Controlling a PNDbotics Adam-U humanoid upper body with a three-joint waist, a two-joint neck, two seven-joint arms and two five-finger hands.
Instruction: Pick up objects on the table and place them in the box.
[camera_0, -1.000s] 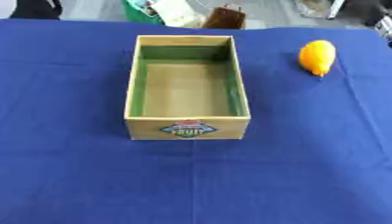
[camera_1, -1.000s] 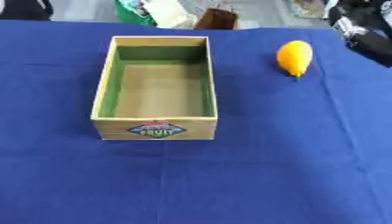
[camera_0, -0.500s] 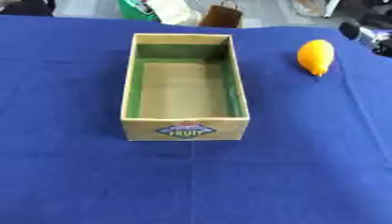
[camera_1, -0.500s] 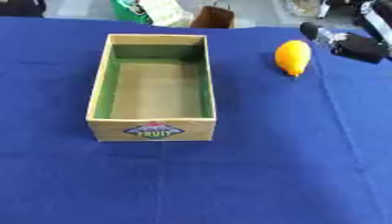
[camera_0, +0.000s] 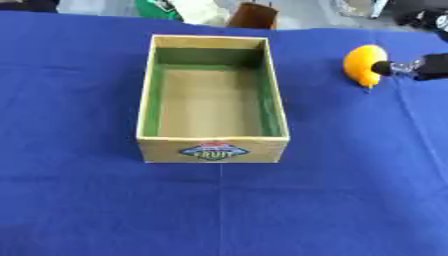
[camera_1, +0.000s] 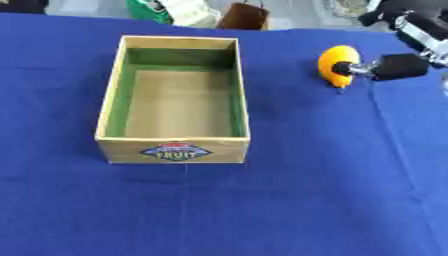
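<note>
My right hand (camera_1: 395, 66) has just come in from the right, a fingertip now at the orange fruit (camera_1: 332, 64). I cannot tell how its fingers are set. The fruit lies on the blue cloth (camera_1: 306, 190), right of the empty box (camera_1: 173, 147), so the grasp comes next.

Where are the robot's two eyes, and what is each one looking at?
Left eye view: in the head, looking down at the blue table, the box and the orange fruit; only a fingertip of the right hand shows.
Right eye view: beside it, same downward look; more of the right hand shows, reaching the fruit.
Both share the box, fruit and table.
</note>
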